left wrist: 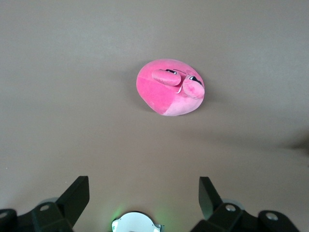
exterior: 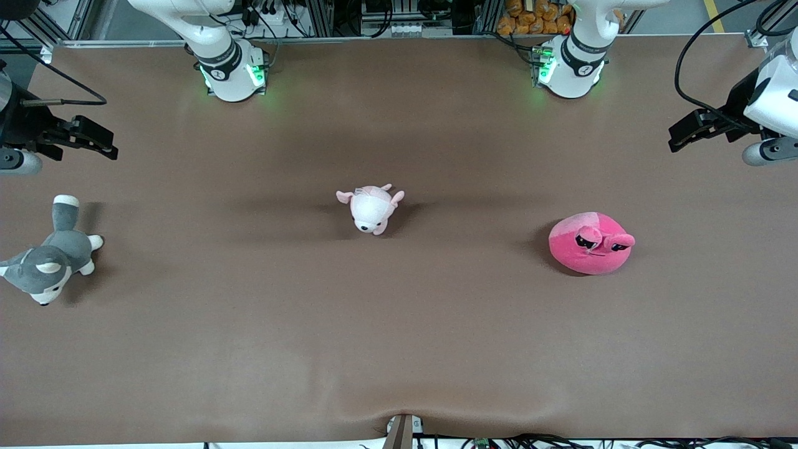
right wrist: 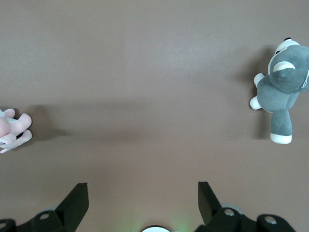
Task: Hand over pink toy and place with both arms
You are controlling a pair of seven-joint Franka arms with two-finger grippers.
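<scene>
The pink toy (exterior: 589,243) is a hot-pink round plush with two dark eyes. It lies on the brown table toward the left arm's end and also shows in the left wrist view (left wrist: 170,93). My left gripper (exterior: 678,137) hangs open and empty over the table's left-arm end, apart from the toy; its jaws stand wide in the left wrist view (left wrist: 143,193). My right gripper (exterior: 103,142) hangs open and empty over the right arm's end of the table, with its jaws wide in the right wrist view (right wrist: 143,193).
A small pale pink-and-white plush (exterior: 372,207) lies mid-table and shows at the edge of the right wrist view (right wrist: 12,129). A grey-and-white husky plush (exterior: 50,255) lies at the right arm's end (right wrist: 281,92). A metal bracket (exterior: 402,430) sits at the table's near edge.
</scene>
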